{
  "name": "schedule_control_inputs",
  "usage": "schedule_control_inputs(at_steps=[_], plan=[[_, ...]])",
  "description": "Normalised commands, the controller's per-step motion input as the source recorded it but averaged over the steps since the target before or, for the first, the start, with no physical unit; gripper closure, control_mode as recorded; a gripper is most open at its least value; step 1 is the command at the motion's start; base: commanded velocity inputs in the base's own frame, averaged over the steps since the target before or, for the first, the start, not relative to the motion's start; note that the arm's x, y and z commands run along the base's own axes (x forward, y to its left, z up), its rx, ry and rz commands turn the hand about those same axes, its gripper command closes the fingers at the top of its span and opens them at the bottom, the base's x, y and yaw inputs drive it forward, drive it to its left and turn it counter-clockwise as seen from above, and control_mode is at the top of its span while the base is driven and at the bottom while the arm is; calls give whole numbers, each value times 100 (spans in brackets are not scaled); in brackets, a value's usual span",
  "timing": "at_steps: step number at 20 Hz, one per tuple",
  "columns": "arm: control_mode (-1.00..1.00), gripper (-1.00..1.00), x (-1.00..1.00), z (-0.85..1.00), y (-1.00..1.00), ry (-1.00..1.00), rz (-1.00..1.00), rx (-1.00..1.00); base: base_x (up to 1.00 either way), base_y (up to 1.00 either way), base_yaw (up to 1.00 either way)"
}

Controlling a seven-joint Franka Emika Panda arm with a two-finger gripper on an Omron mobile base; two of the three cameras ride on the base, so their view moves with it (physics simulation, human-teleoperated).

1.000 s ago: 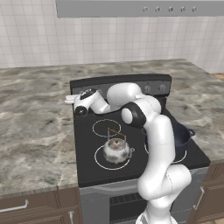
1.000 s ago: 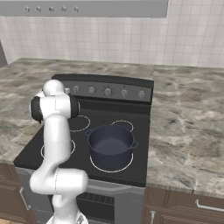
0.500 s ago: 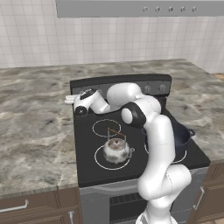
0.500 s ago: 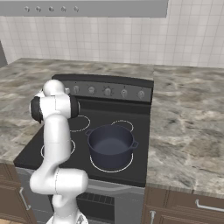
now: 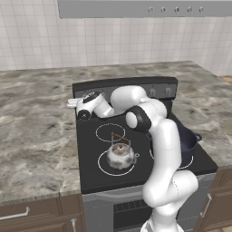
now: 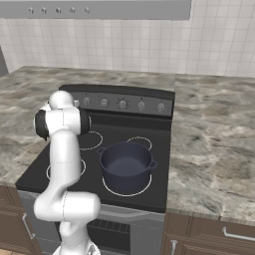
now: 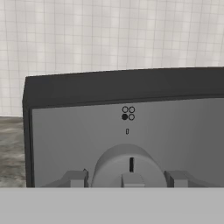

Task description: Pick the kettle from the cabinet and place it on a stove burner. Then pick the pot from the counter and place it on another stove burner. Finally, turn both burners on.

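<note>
The tool (image 7: 127, 178) sits around a round grey knob (image 7: 127, 168). Above the knob (image 7: 127, 113) are four little circles, one filled. The kettle (image 5: 120, 155) and pot (image 6: 125, 165) sit on burners.

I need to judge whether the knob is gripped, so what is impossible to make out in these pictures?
- Tool fingertips: cut off by the bottom of the hand view, so contact with the knob is unclear.
- Tool in the left base view: too small to judge.
- Kettle in the right base view: hidden behind the arm.
- Pot: partly hidden by the arm in the left base view.
</note>
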Motion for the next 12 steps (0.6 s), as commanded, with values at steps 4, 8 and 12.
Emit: schedule_control_inputs(at_steps=[4, 8, 12], plan=[[-100, 100, 0, 0, 0, 0, 0, 0, 0, 0, 0], [-100, 100, 0, 0, 0, 0, 0, 0, 0, 0, 0], [-100, 100, 0, 0, 1, 0, 0, 0, 0, 0, 0]])
